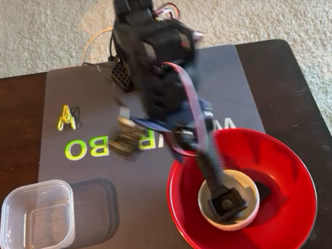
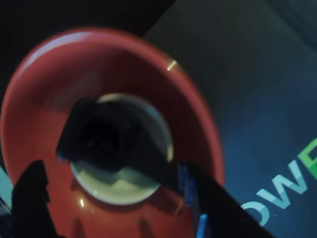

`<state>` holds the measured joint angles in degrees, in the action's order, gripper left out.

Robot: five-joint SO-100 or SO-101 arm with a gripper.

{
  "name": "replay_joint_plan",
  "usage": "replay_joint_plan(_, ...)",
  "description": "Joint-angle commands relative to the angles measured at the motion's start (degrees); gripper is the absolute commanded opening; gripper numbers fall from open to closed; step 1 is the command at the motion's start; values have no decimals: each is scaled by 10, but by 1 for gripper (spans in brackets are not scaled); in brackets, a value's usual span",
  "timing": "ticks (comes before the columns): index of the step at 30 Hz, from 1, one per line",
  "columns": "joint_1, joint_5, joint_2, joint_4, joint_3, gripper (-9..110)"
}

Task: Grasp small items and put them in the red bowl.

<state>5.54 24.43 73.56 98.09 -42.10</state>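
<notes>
We are looking at the arm reaching forward over the large glossy red round bowl, with the tool at the back-left rim and the small white bowl sitting inside the red one. So the tool is lying over the edge of the red bowl, not beside it.

A black plastic piece is showing over the white bowl in the wrist view. We are judging it to be at or just under the tool, but we cannot tell whether the tool is gripping it or has let go; the frames are too blurred and dark to show how the jaws stand.

Contents: the red bowl is holding the white bowl and another dark piece lying just to the right of it in the fixed view. The clear square plastic tub at the near left of the bench is looking empty.

Still outside the red bowl: the yellow paper clips on the grey mat, well apart from the tool, up and to the left in the fixed view. The small blurred dark shape beside the clips is a moving part of the arm.
</notes>
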Motion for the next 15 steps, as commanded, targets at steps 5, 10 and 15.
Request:
replay_joint_plan(5, -325, 55, 4, -3, -117, 37)
replay_joint_plan(10, -439, 115, -84, -8, -101, 34)
replay_joint_plan(15, -481, 142, -123, -8, -61, 34)
